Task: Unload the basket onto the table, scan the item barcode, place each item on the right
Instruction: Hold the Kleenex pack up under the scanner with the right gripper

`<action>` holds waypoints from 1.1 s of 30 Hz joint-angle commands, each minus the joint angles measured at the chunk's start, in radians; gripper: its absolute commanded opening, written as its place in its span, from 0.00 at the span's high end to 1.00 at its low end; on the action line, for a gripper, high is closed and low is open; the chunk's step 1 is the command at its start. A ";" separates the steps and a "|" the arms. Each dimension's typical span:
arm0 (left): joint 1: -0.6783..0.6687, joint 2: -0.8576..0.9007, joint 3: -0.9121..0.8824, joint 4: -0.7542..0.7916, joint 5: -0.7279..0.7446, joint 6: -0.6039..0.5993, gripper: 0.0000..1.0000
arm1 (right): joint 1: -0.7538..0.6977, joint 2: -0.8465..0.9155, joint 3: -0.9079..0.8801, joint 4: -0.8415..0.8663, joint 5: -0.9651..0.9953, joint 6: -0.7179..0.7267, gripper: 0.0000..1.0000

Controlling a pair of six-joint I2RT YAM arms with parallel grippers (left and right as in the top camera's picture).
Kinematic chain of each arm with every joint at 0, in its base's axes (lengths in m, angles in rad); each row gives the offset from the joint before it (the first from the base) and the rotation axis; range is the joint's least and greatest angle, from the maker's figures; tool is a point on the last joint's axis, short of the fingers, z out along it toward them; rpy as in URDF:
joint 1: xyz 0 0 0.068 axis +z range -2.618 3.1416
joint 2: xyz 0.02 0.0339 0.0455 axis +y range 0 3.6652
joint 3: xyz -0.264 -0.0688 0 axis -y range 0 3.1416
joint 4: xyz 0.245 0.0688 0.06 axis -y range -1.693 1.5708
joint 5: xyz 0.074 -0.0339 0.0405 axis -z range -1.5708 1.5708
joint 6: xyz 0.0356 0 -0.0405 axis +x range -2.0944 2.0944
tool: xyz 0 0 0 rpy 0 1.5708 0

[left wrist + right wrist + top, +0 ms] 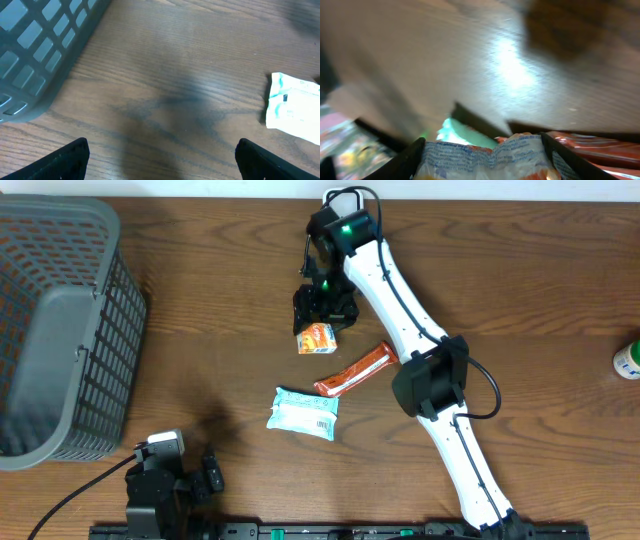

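Over a dark wooden table (200,270), the overhead view shows the right arm (400,300) stretched to the far side, its right jaws holding an orange snack packet (316,337), the item apparently chosen for scanning. The packet is held up off the table, just beside a red bar wrapper (357,370) and near a white-and-teal pouch (303,412). A grey basket (60,330) fills the left edge, and the left arm (150,495) sits parked at the near edge. From the left wrist, the left jaws are spread wide over bare wood with nothing between them, with the basket wall at upper left and the pouch off to the right. From the right wrist, a blurred frame shows the packet's crimped white edge filling the gap between both fingers (412,157), the red wrapper just to one side. The right jaws are already pinching it. The step in hand looks like carrying the packet, with the scan itself not yet begun. The next move probably calls for a turn to expose the barcode. No scanner can be made out.
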 commanded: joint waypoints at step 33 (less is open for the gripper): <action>0.002 0.001 -0.001 -0.006 0.010 -0.010 0.06 | -0.162 -0.010 0.084 0.604 0.383 0.008 0.44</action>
